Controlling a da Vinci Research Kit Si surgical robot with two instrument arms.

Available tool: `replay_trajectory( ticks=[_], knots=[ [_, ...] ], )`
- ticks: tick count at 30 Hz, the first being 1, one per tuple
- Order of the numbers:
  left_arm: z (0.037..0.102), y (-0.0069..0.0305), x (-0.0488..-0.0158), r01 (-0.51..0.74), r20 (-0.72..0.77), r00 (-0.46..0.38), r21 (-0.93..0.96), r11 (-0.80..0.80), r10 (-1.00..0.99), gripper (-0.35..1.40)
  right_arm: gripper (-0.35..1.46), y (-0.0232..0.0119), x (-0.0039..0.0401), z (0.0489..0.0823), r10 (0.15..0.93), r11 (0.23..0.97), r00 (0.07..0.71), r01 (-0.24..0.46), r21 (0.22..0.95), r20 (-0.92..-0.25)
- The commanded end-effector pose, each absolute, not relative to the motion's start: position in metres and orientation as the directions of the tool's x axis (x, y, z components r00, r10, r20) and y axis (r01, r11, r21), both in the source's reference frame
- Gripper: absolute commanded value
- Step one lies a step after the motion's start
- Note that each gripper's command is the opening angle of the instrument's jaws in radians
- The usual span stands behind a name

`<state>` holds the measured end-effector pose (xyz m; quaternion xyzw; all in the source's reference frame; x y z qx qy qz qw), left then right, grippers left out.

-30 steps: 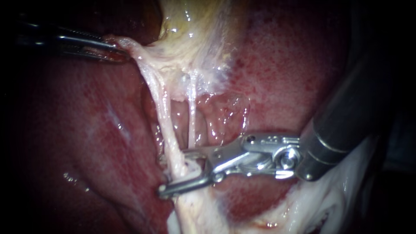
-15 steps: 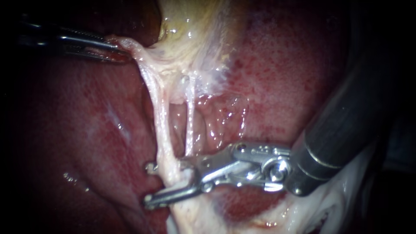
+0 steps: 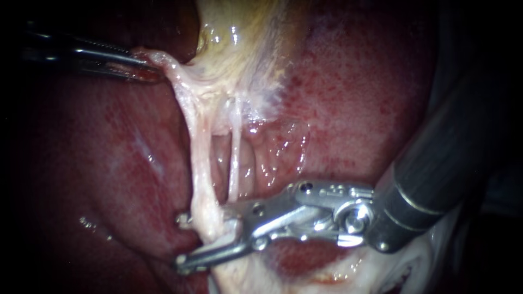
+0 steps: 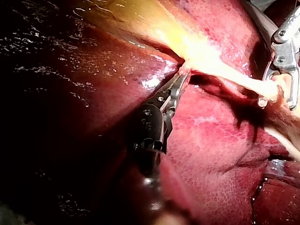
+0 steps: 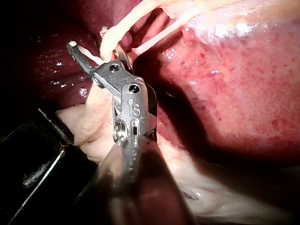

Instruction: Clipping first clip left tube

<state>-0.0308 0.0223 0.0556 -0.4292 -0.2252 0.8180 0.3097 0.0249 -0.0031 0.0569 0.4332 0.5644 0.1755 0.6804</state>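
The left tube is a pale strand running down from the gallbladder; a thinner right tube hangs beside it. My right instrument comes in from the right, its jaws open and straddling the left tube low down, one tip behind it and one in front. In the right wrist view the same jaws reach past the tube. My left instrument at the upper left is shut on a fold of pale tissue at the gallbladder's edge and holds it taut; its jaws show this in the left wrist view too.
Red liver lies behind and on both sides of the tubes. Whitish fatty tissue lies under the right instrument's shaft. In the left wrist view the right instrument shows ahead of and beside the left one.
My right instrument has slid further left and a little lower along the left tube, so the tube now sits deeper between its open jaws. The left instrument keeps its hold.
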Motion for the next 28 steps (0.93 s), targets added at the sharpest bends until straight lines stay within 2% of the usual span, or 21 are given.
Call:
replay_trajectory(
  ticks=[1,3,10,28],
  knots=[
    [0.0556,0.0223,-0.0309,-0.313,-0.563,-0.440,-0.635,-0.707,0.700,-0.35,0.25,-0.0030,0.0248,0.0569,0.732,0.559,0.302,0.248,0.792,-0.611],
    [0.0556,0.0223,-0.0309,-0.313,-0.563,-0.440,-0.635,-0.707,0.700,-0.35,0.17,-0.0029,0.0246,0.0568,0.739,0.549,0.305,0.245,0.799,-0.601],
    [0.0556,0.0223,-0.0309,-0.313,-0.563,-0.440,-0.635,-0.707,0.700,-0.35,-0.33,-0.0028,0.0242,0.0567,0.762,0.504,0.325,0.246,0.828,-0.560],
    [0.0558,0.0224,-0.0310,-0.311,-0.566,-0.441,-0.631,-0.711,0.696,-0.35,-0.35,-0.0026,0.0236,0.0573,0.769,0.487,0.334,0.247,0.838,-0.546]
  ],
)
